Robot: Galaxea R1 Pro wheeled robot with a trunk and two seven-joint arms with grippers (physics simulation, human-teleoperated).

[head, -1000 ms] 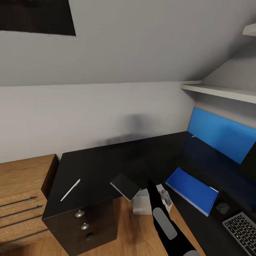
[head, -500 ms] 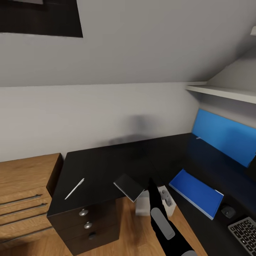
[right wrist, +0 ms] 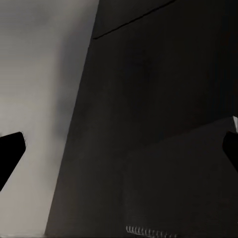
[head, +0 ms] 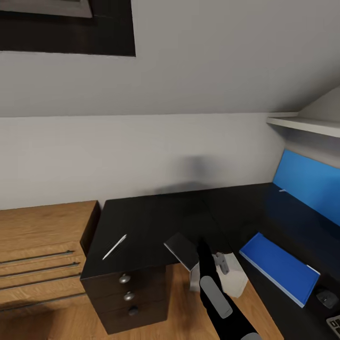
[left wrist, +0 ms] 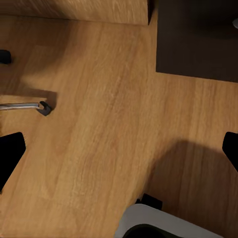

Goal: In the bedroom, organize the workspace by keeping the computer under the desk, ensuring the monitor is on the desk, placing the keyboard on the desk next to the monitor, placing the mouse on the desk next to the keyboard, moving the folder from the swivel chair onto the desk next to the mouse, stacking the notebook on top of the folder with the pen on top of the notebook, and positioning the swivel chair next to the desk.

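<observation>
Once the small dark-grey notebook (head: 182, 250) is held in the right arm's fingers (head: 204, 250), it should be carried level toward the bright blue flat folder (head: 281, 267) at three o'clock on the black tabletop (head: 156, 219).

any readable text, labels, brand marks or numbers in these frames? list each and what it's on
None readable.
The blue folder, notebook, pen, desk drawers and wall carry no print.
Keyboard corner: key legends too small to read.
</observation>
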